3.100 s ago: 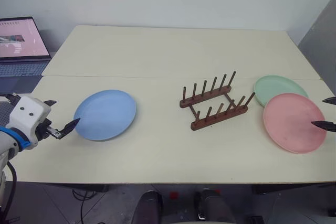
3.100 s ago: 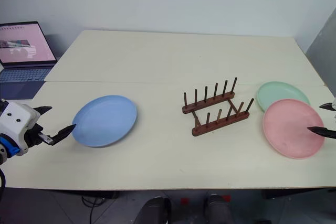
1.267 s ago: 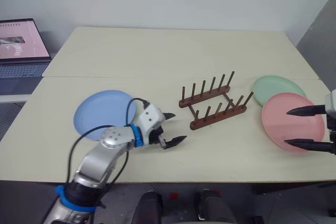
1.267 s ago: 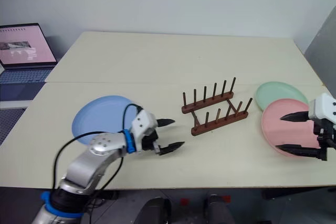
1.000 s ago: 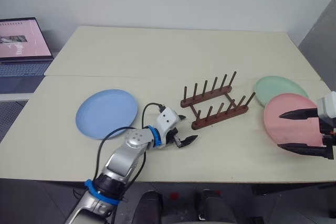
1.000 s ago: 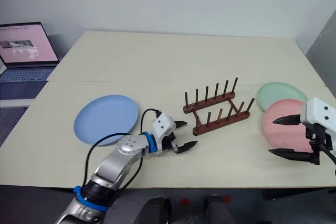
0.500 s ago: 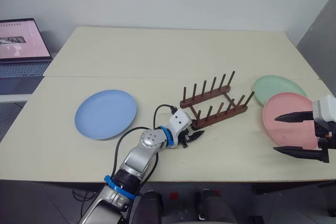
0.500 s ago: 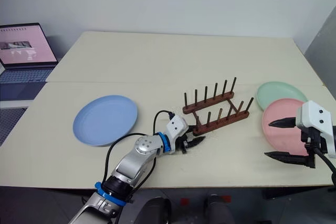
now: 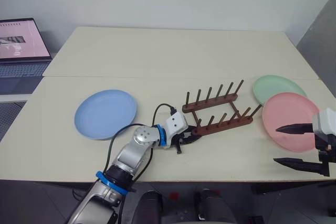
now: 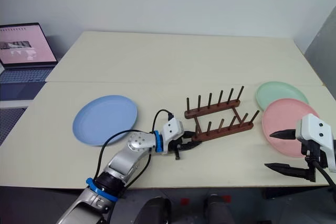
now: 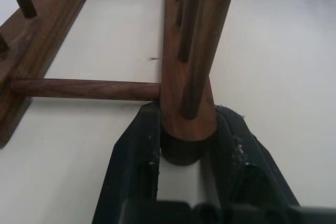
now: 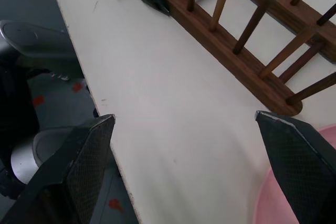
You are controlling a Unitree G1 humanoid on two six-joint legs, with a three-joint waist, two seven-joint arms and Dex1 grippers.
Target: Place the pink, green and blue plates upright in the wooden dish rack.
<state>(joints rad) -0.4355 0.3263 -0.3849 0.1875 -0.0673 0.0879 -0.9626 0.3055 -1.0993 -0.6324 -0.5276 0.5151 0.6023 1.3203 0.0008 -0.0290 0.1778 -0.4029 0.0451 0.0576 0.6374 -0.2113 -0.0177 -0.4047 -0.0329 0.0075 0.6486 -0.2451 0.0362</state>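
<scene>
The wooden dish rack stands near the middle of the pale table, its two base bars lying roughly side by side and each carrying a row of upright pegs. No plate stands in it.

The left gripper is clamped on the near bar's left end. In the left wrist view both black fingers press against the sides of that bar end, with one peg rising directly above the grip.

The right gripper hangs over the table's front right edge with its fingers spread wide and nothing between them. Its upper finger lies over the near rim of the pink plate; whether it touches cannot be told.

The pink plate lies flat on the table to the right of the rack. The green plate lies flat just behind it, and their rims appear to overlap slightly. The blue plate lies flat to the left of the rack, well apart from it.

A laptop stands open on a surface beyond the table's left edge.
</scene>
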